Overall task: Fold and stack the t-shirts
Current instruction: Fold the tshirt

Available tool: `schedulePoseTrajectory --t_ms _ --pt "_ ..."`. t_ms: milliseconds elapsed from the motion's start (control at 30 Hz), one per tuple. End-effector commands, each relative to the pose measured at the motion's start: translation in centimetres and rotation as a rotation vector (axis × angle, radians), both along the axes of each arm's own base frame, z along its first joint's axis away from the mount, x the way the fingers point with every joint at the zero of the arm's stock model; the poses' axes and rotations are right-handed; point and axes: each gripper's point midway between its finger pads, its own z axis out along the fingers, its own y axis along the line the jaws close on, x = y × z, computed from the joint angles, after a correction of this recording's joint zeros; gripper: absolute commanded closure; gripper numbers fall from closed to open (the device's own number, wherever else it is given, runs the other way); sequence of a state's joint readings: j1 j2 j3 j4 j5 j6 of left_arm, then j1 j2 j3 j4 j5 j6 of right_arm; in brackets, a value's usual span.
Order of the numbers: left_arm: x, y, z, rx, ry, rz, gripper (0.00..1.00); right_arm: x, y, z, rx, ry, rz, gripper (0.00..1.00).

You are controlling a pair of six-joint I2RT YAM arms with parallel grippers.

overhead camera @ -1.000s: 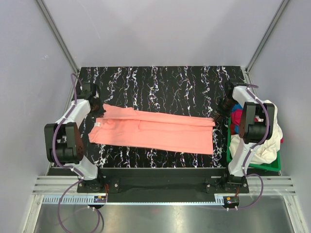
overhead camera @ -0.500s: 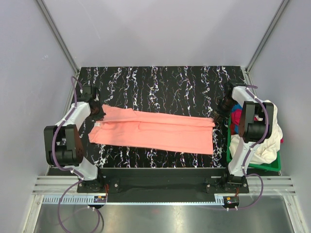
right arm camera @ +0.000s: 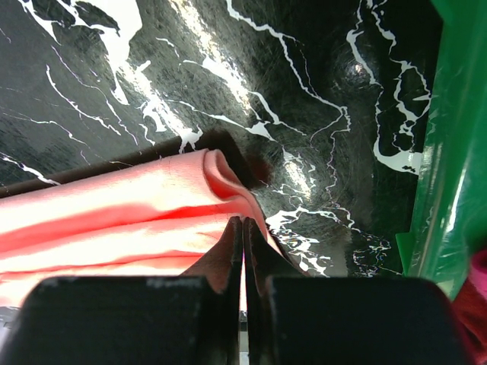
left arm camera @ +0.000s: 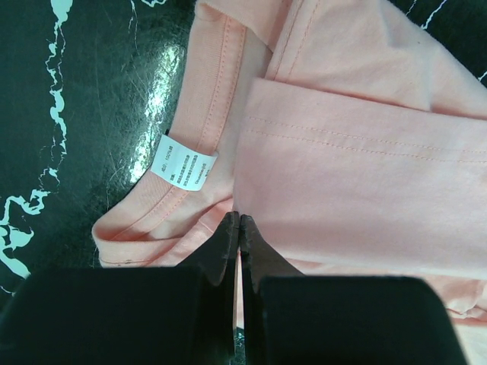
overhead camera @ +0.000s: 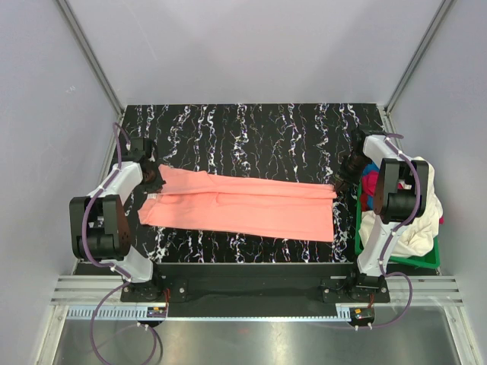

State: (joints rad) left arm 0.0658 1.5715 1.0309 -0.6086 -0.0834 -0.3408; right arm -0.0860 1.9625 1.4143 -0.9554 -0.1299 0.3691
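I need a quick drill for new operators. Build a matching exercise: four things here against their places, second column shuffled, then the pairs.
1 salmon-pink t-shirt
2 white neck label
3 green basket
4 cream-white shirt

A heaped in the basket
B at the right edge of the table
C laid out long across the table
D inside the pink collar

Pairs: 1-C, 2-D, 3-B, 4-A

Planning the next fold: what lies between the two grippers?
Only the salmon-pink cloth t-shirt, folded lengthwise, spanning from left gripper to right gripper; seen in the top view.
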Motion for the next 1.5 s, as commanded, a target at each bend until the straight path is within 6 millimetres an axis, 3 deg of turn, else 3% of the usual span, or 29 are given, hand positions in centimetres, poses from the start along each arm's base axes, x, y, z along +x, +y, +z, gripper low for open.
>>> schedulePoseTrajectory --t_ms 0,200,367,433,467,533,567,633,733,767,833,867,900,933,967,1000,1067,1133,1233,1467 --pt "0.8 1.3 0.8 0.049 -0.038 0.029 1.00 0.1 -0.8 -0.1 -0.038 -0.008 0.008 0.99" --pt "0.9 1.3 -0.3 0.048 0.006 0.044 1.00 -0.5 -0.9 -0.4 -0.044 0.011 0.007 0.97" --pt "0.5 1.5 -0.4 0.055 0.029 0.058 0.98 -0.9 -1.0 0.3 -0.053 0.010 -0.001 0.82" --pt "0.5 1.6 0.2 0.059 0.016 0.065 0.85 -0.7 -1.0 1.2 -0.056 -0.011 -0.018 0.73" --pt "0.5 2.0 0.7 0.081 0.009 0.078 0.72 -0.7 -0.9 2.2 -0.056 -0.034 -0.023 0.65" --pt "0.3 2.3 2.6 0.097 -0.020 0.091 0.65 -0.6 -0.8 3.4 -0.050 -0.058 -0.032 0.61" --pt "0.5 2.5 3.7 0.110 -0.046 0.100 0.56 -0.5 -0.8 4.7 -0.051 -0.093 -0.030 0.58" --pt "0.8 2.2 6.4 0.099 -0.124 0.100 0.51 -0.3 -0.6 5.8 -0.056 -0.128 -0.025 0.55" --pt "3.0 -2.0 9.3 -0.027 -0.268 -0.022 0.54 1.1 1.0 7.0 -0.006 -0.209 0.018 0.54" --pt "4.6 -6.1 9.9 -0.125 -0.333 -0.143 0.55 1.9 2.1 6.5 0.035 -0.217 0.025 0.54" --pt "5.9 -10.8 9.6 -0.238 -0.351 -0.285 0.58 2.9 3.4 6.1 0.074 -0.220 0.033 0.54" --pt "5.7 -14.6 9.3 -0.300 -0.327 -0.381 0.60 3.8 4.3 5.5 0.088 -0.212 0.043 0.54" --pt "7.0 -16.6 8.3 -0.317 -0.294 -0.423 0.61 4.3 4.7 5.3 0.102 -0.210 0.033 0.54" --pt "7.3 -18.2 7.9 -0.320 -0.284 -0.478 0.63 5.0 4.7 5.4 0.107 -0.217 0.023 0.55" --pt "7.1 -20.5 7.3 -0.322 -0.260 -0.530 0.65 5.0 6.1 4.5 0.122 -0.185 0.045 0.56" --pt "8.2 -21.7 6.6 -0.316 -0.237 -0.546 0.66 5.2 6.5 4.2 0.132 -0.173 0.039 0.56" --pt "8.5 -23.9 5.1 -0.322 -0.201 -0.590 0.66 5.5 7.3 3.3 0.137 -0.141 0.052 0.59" --pt "9.4 -24.9 5.3 -0.324 -0.203 -0.599 0.67 5.7 7.5 3.0 0.130 -0.123 0.061 0.62" --pt "9.2 -26.1 3.8 -0.324 -0.152 -0.621 0.68 5.0 7.7 2.1 0.129 -0.095 0.061 0.68" --pt "8.2 -25.0 0.1 -0.264 -0.053 -0.590 0.68 3.8 7.9 0.7 0.136 -0.062 0.063 0.71"
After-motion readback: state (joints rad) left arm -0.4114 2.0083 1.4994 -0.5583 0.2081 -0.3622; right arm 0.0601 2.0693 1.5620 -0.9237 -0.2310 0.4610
